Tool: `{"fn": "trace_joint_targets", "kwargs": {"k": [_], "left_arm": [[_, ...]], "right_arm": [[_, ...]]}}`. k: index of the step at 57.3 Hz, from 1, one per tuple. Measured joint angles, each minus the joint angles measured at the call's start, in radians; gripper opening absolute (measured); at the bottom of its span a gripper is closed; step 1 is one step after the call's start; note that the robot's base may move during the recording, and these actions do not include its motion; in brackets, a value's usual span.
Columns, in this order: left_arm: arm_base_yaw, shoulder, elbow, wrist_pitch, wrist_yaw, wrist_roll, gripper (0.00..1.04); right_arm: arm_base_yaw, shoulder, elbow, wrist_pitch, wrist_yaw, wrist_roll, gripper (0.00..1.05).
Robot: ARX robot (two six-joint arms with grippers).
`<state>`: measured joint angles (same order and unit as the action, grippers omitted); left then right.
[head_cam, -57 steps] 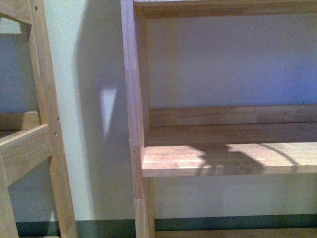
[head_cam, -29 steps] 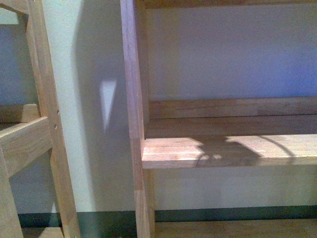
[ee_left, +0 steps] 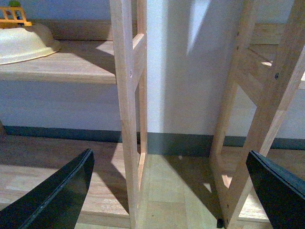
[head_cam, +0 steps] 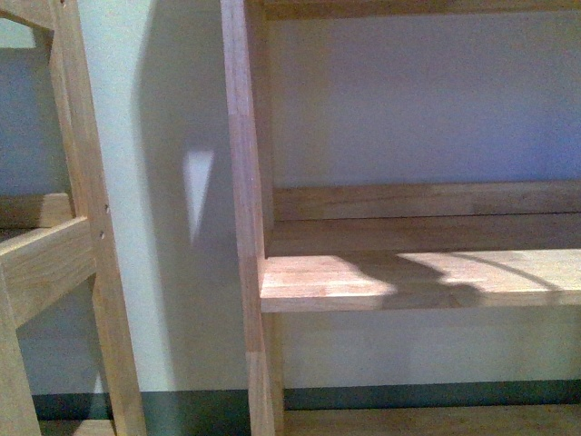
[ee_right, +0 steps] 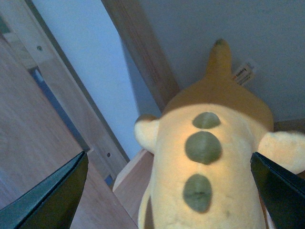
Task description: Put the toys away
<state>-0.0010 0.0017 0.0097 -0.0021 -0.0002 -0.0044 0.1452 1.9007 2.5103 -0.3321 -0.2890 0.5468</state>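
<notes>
Plush toy (ee_right: 209,162): orange-yellow, three green spots, white tag near tail; between right gripper (ee_right: 171,191) jaws, not pinched.
Left gripper (ee_left: 171,191): jaws spread, facing wooden shelf post (ee_left: 128,109).

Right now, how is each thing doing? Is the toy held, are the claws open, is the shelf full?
Plush toy: sits between the right gripper's fingers; they do not squeeze it.
Right gripper: fingers spread wide either side of the toy.
Left gripper: open, holding nothing.
Shelf: bare in the front view, part sunlit, part in shadow.
Cream bowl: resting on another shelf.
</notes>
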Motion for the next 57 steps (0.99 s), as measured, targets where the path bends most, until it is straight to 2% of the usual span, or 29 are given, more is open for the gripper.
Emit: {"fn": "trace_joint_targets", "kwargs": {"k": [9, 16, 23, 38, 44, 57], "left_arm": [[0.0, 0.0, 0.0, 0.0, 0.0, 0.0, 0.99], [0.0, 0.0, 0.0, 0.0, 0.0, 0.0, 0.99], [0.0, 0.0, 0.0, 0.0, 0.0, 0.0, 0.99], [0.0, 0.0, 0.0, 0.0, 0.0, 0.0, 0.99], [0.0, 0.0, 0.0, 0.0, 0.0, 0.0, 0.99], [0.0, 0.0, 0.0, 0.0, 0.0, 0.0, 0.99]], "right_arm": [[-0.016, -0.135, -0.15, 0.039, 0.029, -0.021, 1.04], [-0.023, -0.274, -0.319, 0.069, 0.093, -0.079, 1.04], [-0.014, -0.434, -0.521, 0.131, 0.155, -0.178, 1.04], [-0.005, -0.781, -0.973, 0.307, 0.198, -0.317, 1.04], [-0.037, -0.918, -1.147, 0.347, 0.195, -0.342, 1.04], [-0.166, -1.18, -1.489, 0.394, 0.154, -0.319, 1.04]]}}
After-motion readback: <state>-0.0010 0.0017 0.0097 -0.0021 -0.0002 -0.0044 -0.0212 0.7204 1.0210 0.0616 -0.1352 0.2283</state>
